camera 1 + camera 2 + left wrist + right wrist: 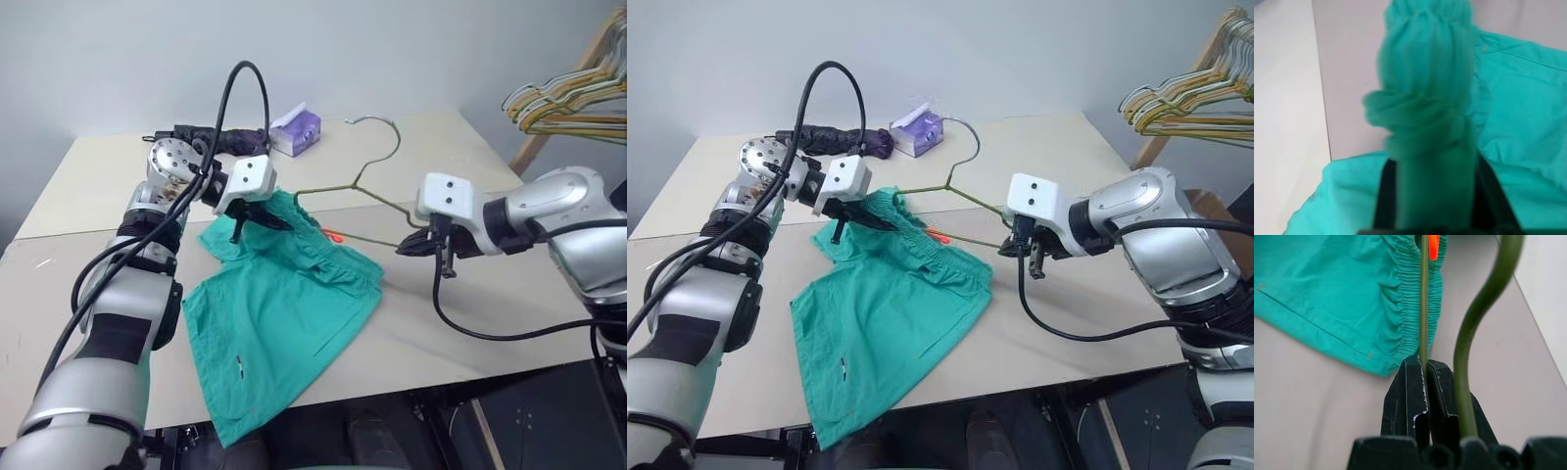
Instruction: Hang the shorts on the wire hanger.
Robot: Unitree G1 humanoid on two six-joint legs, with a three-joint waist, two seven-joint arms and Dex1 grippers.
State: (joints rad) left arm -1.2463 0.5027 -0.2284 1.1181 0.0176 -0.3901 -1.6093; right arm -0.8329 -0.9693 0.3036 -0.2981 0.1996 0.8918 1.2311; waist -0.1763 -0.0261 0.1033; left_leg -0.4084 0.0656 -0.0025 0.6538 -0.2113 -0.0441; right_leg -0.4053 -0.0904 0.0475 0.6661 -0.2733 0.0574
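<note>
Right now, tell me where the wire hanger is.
The wire hanger is at mid-table, just behind the shorts; the right gripper pinches its lower wire, and its hook points toward the purple box.

Bare test room — plain table (460, 323), blank wall (392, 49), spare hangers (568, 103).

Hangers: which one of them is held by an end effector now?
The thin olive wire hanger held above the table, pinched by the right end effector. The coloured hangers hang together on the wooden rack, untouched.
</note>
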